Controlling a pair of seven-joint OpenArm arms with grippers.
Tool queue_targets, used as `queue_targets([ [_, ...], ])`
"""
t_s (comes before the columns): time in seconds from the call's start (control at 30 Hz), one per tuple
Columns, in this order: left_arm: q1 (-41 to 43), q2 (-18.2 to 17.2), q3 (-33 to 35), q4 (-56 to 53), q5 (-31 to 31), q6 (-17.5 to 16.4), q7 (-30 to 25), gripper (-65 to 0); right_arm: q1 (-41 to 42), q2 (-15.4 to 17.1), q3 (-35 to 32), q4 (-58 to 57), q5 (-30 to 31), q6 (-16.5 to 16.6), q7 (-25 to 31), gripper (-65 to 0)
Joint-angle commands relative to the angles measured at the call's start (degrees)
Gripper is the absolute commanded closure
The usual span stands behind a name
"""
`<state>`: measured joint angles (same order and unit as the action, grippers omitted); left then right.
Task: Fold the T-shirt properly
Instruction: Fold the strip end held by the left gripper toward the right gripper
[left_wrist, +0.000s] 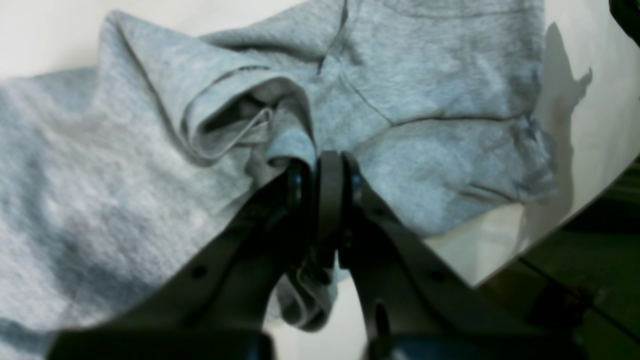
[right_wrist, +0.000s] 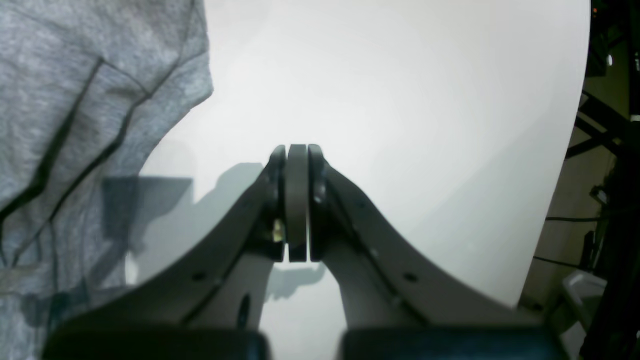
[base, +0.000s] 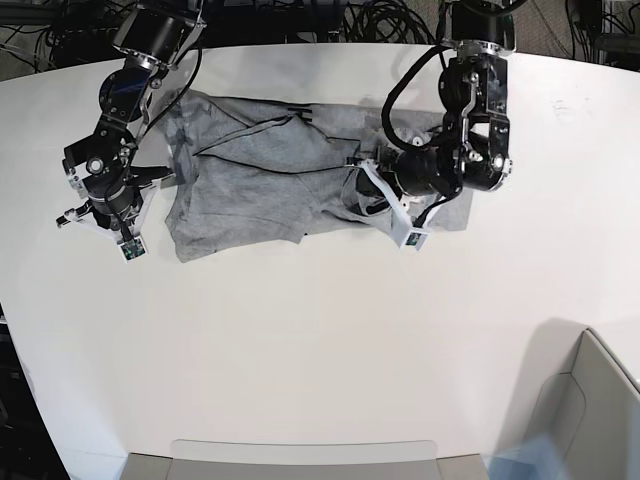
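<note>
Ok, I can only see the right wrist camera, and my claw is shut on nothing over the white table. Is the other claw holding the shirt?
Observer: Yes. The left gripper is shut on a bunched-up fold of the T-shirt.
Operator: Is the shirt folded nicely yet?
Observer: Not yet. The base view shows it spread out and wrinkled across the far side of the table, with creases running through it.
Operator: Can you see the letters on it?
Observer: No. Only plain grey cloth shows in all three views.
Operator: And where am I?
Observer: In the base view your arm is at the shirt's other end from the left arm.
</note>
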<state>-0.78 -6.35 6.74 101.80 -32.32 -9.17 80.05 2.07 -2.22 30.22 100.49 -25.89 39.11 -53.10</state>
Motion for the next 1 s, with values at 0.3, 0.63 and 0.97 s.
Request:
queue_targets([
  [0.3,-0.4,0.2,-0.1,-1.4,-1.0,0.0,-0.1,0.0,1.1,0.3,0.0,1.0,0.0,0.9,0.7,0.0],
  [0.63,-1.6,0.8,0.0,-1.4,-1.0,0.0,-0.1,-5.1,1.1,0.4,-0.2,1.0,0.0,0.9,0.7,0.0],
  [0.97,-1.6,0.8,0.0,-1.3,-1.1,-0.4,-0.1,-25.4,1.1,0.4,-0.4,0.9,0.0,0.9,0.7,0.0],
])
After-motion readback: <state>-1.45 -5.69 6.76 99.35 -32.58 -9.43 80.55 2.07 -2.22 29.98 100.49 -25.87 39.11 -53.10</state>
